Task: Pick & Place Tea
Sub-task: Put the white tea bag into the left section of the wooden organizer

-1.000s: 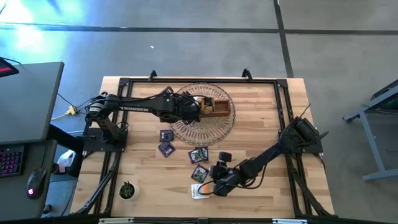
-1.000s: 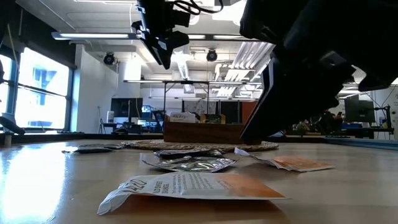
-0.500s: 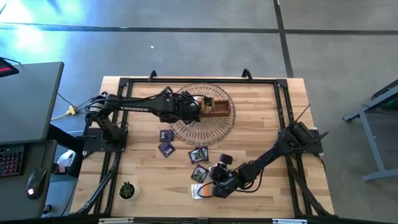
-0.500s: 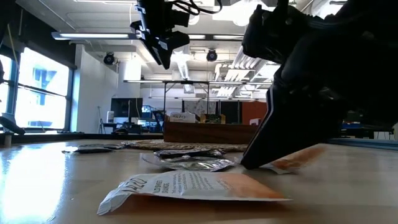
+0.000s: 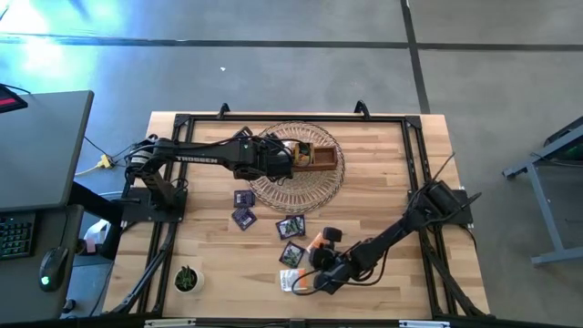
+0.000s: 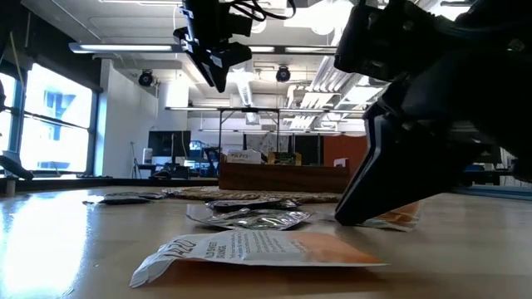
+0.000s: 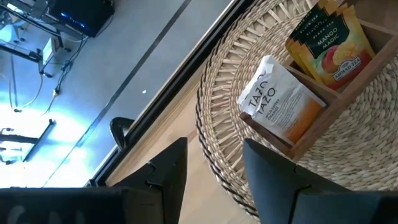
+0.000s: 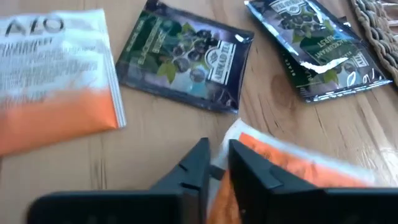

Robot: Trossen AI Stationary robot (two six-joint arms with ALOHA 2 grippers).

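From above: right gripper (image 5: 316, 276) low near the table's front edge, well clear of the wicker basket (image 5: 273, 189); left gripper (image 5: 290, 160) over the basket. Right wrist: fingers (image 8: 198, 163) pinched narrow on an orange tea sachet (image 8: 298, 167). Left wrist: fingers (image 7: 171, 165) parted, empty.

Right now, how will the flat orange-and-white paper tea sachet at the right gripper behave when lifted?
The flat orange-and-white paper tea sachet, thin and pinched at one edge by the right gripper, will probably droop. It looks light, so should lift easily. The left gripper waits open over the round wicker basket.
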